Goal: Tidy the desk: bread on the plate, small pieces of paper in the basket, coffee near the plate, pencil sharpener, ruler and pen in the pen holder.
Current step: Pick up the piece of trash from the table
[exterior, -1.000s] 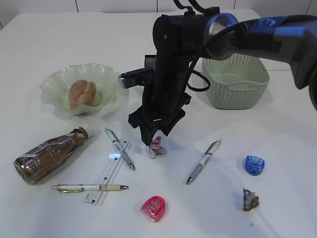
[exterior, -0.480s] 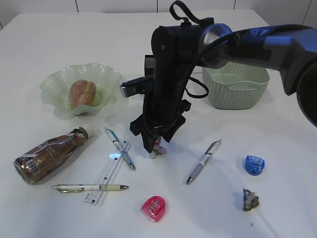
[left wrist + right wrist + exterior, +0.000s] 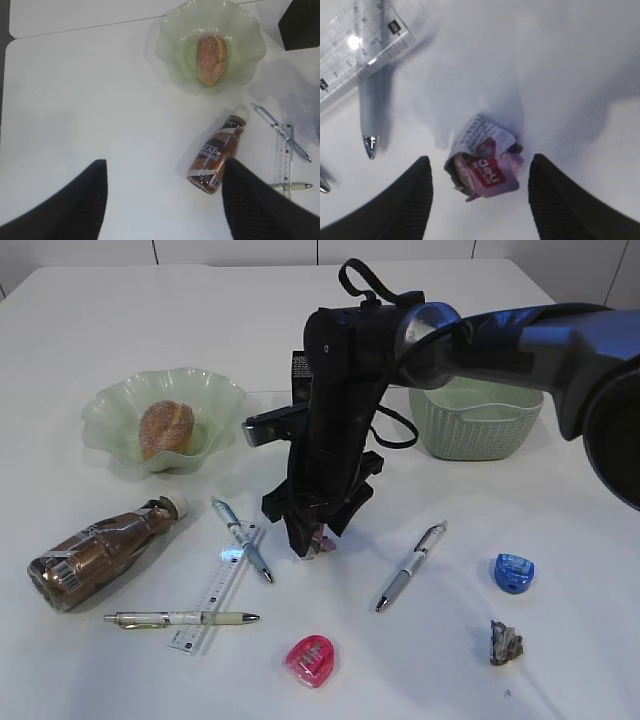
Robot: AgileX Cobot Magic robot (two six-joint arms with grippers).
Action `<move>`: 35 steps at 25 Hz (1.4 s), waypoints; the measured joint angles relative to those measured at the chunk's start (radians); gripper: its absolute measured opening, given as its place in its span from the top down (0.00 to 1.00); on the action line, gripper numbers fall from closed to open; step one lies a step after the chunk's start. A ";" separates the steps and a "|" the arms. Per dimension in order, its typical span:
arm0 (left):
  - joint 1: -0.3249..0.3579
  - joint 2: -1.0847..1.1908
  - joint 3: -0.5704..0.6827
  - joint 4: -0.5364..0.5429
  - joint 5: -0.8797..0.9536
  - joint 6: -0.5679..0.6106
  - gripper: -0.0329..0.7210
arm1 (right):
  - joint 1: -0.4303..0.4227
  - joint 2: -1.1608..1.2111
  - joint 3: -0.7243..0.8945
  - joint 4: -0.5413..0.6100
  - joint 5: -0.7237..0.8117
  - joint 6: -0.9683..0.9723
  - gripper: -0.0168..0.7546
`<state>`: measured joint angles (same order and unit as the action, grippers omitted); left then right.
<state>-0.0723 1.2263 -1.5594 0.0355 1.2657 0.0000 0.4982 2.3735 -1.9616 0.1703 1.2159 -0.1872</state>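
Observation:
My right gripper [image 3: 312, 538] [image 3: 480, 165] is open and low over the table, one jaw on each side of a crumpled pink-and-white paper piece [image 3: 484, 157] [image 3: 320, 543], with gaps on both sides. My left gripper [image 3: 165, 167] is open and empty, high above the table left of the coffee bottle [image 3: 216, 156] [image 3: 95, 553], which lies on its side. The bread [image 3: 165, 428] sits in the green glass plate [image 3: 110, 405]. A ruler [image 3: 215, 590], three pens [image 3: 242, 538] [image 3: 182, 618] [image 3: 410, 565], a pink sharpener [image 3: 310, 660] and a blue sharpener [image 3: 513, 572] lie loose.
The green basket [image 3: 500, 430] stands at the back right. A black pen holder [image 3: 301, 370] is mostly hidden behind the right arm. Another crumpled paper piece [image 3: 505, 642] lies at the front right. A pen tip [image 3: 370, 142] and the ruler's end [image 3: 350, 60] lie left of the right gripper.
My right gripper has come down over the crumpled pink paper, so its jaws now reach the table around it. Nothing else has moved.

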 joint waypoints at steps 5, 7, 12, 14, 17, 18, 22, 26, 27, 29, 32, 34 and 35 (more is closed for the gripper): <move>0.000 0.000 0.000 0.000 0.000 0.000 0.29 | 0.000 0.000 0.000 0.007 -0.004 0.000 0.36; 0.000 0.000 0.000 0.000 0.000 0.000 0.29 | 0.000 0.000 -0.001 0.007 -0.009 0.000 0.36; 0.000 0.000 0.000 0.000 0.000 0.000 0.29 | 0.000 0.000 -0.001 0.007 -0.014 0.000 0.36; 0.000 0.000 0.000 0.000 0.000 0.000 0.29 | 0.000 0.000 -0.001 0.007 -0.017 0.000 0.36; 0.000 0.000 0.000 0.000 0.000 0.000 0.29 | 0.000 0.000 -0.001 0.007 -0.021 0.000 0.36; 0.000 0.000 0.000 0.000 0.000 0.000 0.29 | 0.000 0.000 -0.001 0.009 -0.021 0.000 0.36; 0.000 0.000 0.000 0.000 0.000 0.000 0.29 | 0.000 0.000 -0.001 0.009 -0.031 0.000 0.36; 0.000 0.000 0.000 0.000 0.000 0.000 0.29 | 0.000 0.000 -0.001 0.009 -0.036 0.000 0.36; 0.000 0.000 0.000 0.000 0.000 0.000 0.29 | 0.000 0.000 -0.001 0.009 -0.036 0.000 0.36; 0.000 0.000 0.000 0.000 0.000 0.000 0.29 | 0.000 0.000 -0.001 0.009 -0.036 0.000 0.36; 0.000 0.000 0.000 0.000 0.000 0.000 0.30 | 0.000 0.000 -0.001 0.009 -0.040 0.000 0.36; 0.000 0.000 0.000 0.000 0.000 0.000 0.30 | 0.000 0.000 -0.001 0.009 -0.043 0.000 0.36; 0.000 0.000 0.000 0.000 0.000 0.000 0.30 | 0.000 0.003 -0.002 0.009 -0.043 0.000 0.36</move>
<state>-0.0723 1.2263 -1.5594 0.0355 1.2657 0.0000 0.4982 2.3766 -1.9639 0.1795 1.1726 -0.1872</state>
